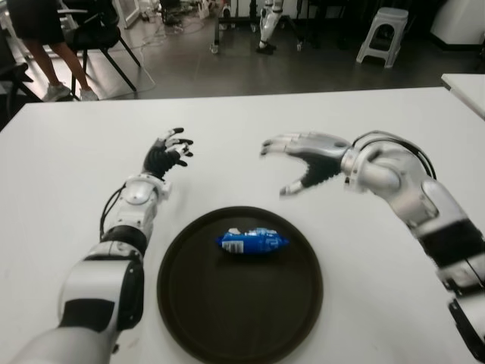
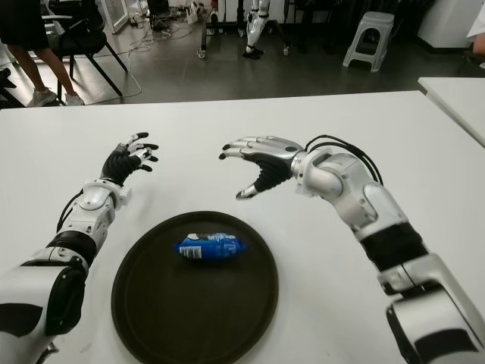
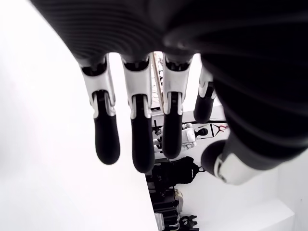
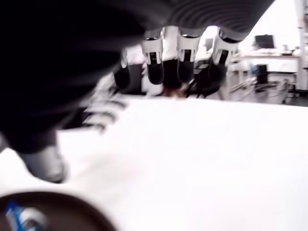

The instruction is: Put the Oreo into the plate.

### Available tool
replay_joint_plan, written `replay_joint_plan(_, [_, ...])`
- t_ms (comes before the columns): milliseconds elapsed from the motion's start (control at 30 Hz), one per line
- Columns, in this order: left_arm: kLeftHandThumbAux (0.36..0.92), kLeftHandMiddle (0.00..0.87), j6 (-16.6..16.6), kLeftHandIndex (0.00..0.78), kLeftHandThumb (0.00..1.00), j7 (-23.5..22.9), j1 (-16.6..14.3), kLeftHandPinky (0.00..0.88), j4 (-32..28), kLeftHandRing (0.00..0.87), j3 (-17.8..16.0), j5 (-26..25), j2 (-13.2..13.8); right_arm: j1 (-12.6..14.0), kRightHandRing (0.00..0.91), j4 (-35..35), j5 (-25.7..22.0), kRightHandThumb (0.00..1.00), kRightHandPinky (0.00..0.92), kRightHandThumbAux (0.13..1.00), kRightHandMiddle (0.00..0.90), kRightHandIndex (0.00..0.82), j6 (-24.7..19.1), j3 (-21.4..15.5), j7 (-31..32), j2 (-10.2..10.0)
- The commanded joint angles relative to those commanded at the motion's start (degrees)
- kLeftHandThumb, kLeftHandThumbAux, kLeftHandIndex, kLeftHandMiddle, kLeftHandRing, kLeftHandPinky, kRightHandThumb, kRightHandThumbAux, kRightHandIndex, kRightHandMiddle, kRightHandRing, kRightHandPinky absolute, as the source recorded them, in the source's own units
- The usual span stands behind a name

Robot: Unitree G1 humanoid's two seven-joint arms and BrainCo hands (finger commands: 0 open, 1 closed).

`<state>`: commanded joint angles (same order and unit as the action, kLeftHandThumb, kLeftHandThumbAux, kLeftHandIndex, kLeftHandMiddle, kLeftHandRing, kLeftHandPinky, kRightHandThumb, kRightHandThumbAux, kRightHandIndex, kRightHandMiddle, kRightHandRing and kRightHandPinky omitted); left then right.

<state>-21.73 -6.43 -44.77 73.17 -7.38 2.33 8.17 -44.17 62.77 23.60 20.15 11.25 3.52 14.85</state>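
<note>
We see the blue Oreo packet (image 1: 251,242) lying on its side inside the dark round plate (image 1: 198,312), toward the plate's far half; the plate sits on the white table (image 1: 68,144) just in front of us. Our right robot hand (image 1: 303,159) hangs above the table just beyond the plate's far rim, palm down, fingers (image 2: 246,145) spread and loosely bent, holding nothing; in its wrist view the picture is smeared, so the thumb seems, as far as we can tell, apart from the other fingers. Our left robot hand (image 1: 168,152) shows to the left of the plate and beyond it; its fingers (image 3: 107,139) are extended and separated, empty. Past the table's far edge we see chairs and a stool (image 1: 383,34).
</note>
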Motion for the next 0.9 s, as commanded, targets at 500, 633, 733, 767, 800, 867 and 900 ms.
replay_joint_plan(500, [0.632, 0.314, 0.2, 0.168, 0.260, -0.3, 0.1, 0.454, 0.3, 0.384, 0.1, 0.2, 0.4, 0.2, 0.469, 7.2, -16.7, 0.443, 0.509, 0.703, 0.408, 0.327, -2.7, -15.5, -9.8, -6.4])
replay_joint_plan(633, [0.635, 0.317, 0.3, 0.170, 0.267, -0.4, 0.1, 0.459, 0.3, 0.387, 0.0, 0.1, 0.4, 0.0, 0.477, 8.7, -11.1, 0.632, 0.476, 0.721, 0.433, 0.394, 1.5, -11.0, -15.8, -6.1])
replay_joint_plan(733, [0.631, 0.318, 0.2, 0.171, 0.255, -0.5, 0.2, 0.462, 0.3, 0.390, 0.0, 0.1, 0.4, -0.5, 0.459, 9.9, -10.0, 0.666, 0.449, 0.724, 0.426, 0.405, 2.8, -9.8, -17.0, -6.1])
replay_joint_plan(767, [0.630, 0.318, 0.2, 0.171, 0.250, -0.6, 0.2, 0.462, 0.3, 0.391, 0.0, 0.1, 0.4, -0.6, 0.454, 10.4, -9.8, 0.672, 0.443, 0.725, 0.423, 0.407, 3.2, -9.6, -17.2, -6.1])
replay_joint_plan(800, [0.629, 0.318, 0.2, 0.171, 0.248, -0.6, 0.2, 0.461, 0.3, 0.391, 0.1, 0.1, 0.5, -0.7, 0.449, 10.8, -9.7, 0.674, 0.438, 0.725, 0.420, 0.408, 3.5, -9.5, -17.4, -6.1])
replay_joint_plan(867, [0.629, 0.317, 0.1, 0.169, 0.238, -0.6, 0.2, 0.457, 0.3, 0.390, 0.2, 0.3, 0.5, -0.9, 0.433, 11.5, -9.5, 0.678, 0.423, 0.726, 0.408, 0.409, 3.9, -9.4, -17.4, -6.1])
replay_joint_plan(900, [0.629, 0.317, 0.0, 0.169, 0.236, -0.6, 0.2, 0.456, 0.3, 0.389, 0.3, 0.4, 0.6, -0.9, 0.430, 11.7, -9.6, 0.679, 0.421, 0.726, 0.405, 0.409, 3.9, -9.4, -17.1, -6.1])
